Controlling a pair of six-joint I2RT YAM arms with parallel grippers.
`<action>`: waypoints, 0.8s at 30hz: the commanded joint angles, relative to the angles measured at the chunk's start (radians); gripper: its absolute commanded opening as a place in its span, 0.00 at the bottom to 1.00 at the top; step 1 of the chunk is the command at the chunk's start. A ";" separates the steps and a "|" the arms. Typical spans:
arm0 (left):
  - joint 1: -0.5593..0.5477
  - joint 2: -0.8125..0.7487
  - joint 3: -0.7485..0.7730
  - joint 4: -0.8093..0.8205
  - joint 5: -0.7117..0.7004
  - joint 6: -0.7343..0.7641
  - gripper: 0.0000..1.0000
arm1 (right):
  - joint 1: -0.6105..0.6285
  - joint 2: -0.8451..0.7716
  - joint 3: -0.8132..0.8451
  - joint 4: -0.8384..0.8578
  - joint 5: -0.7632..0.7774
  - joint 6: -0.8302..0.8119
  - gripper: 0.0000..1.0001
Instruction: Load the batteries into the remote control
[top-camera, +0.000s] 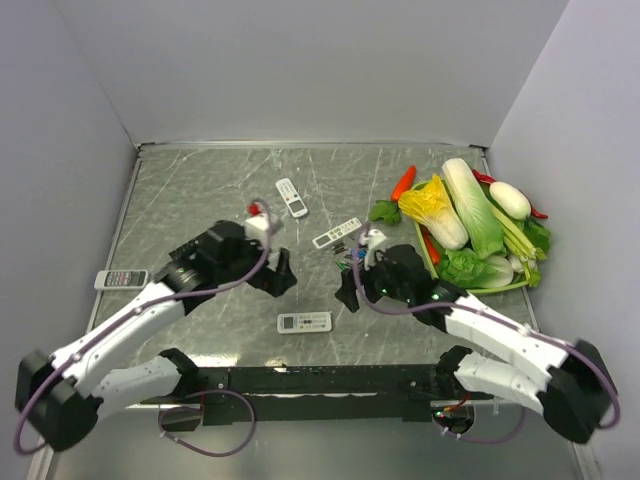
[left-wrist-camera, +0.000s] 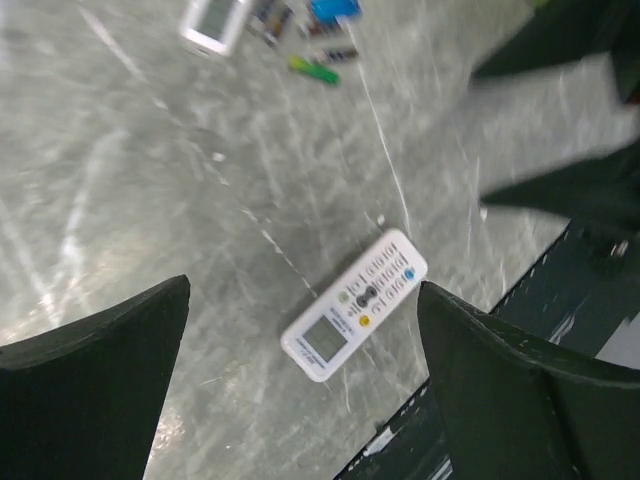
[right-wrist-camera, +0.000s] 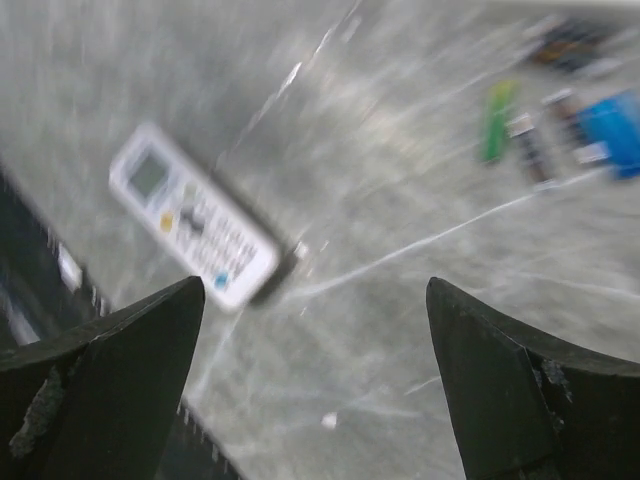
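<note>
The remote control (top-camera: 304, 322) lies face up on the marble table near the front edge, its white front showing a pale screen; it also shows in the left wrist view (left-wrist-camera: 355, 305) and the right wrist view (right-wrist-camera: 195, 228). The batteries (top-camera: 350, 257) lie loose behind it, a green one (left-wrist-camera: 314, 70) (right-wrist-camera: 497, 120), dark ones (right-wrist-camera: 530, 150) and a blue one (right-wrist-camera: 612, 130). My left gripper (top-camera: 280, 276) (left-wrist-camera: 305, 295) hovers open to the remote's back left. My right gripper (top-camera: 348, 292) (right-wrist-camera: 315, 290) hangs open between the remote and the batteries. Neither holds anything.
A slim white remote (top-camera: 336, 232) (left-wrist-camera: 213, 22) lies beside the batteries, a small white remote (top-camera: 291, 197) farther back, a grey remote (top-camera: 121, 279) at the left edge. Cabbage and other vegetables (top-camera: 470, 210) fill a green tray (top-camera: 500, 289) at right. A black rail (top-camera: 320, 380) runs along the front.
</note>
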 joint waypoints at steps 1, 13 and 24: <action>-0.143 0.146 0.118 -0.028 -0.078 0.106 1.00 | -0.007 -0.216 -0.081 0.179 0.308 0.174 1.00; -0.468 0.690 0.337 -0.188 -0.250 0.312 0.99 | -0.006 -0.505 -0.245 0.208 0.446 0.195 1.00; -0.487 0.848 0.371 -0.237 -0.227 0.398 0.95 | -0.006 -0.577 -0.287 0.228 0.472 0.172 1.00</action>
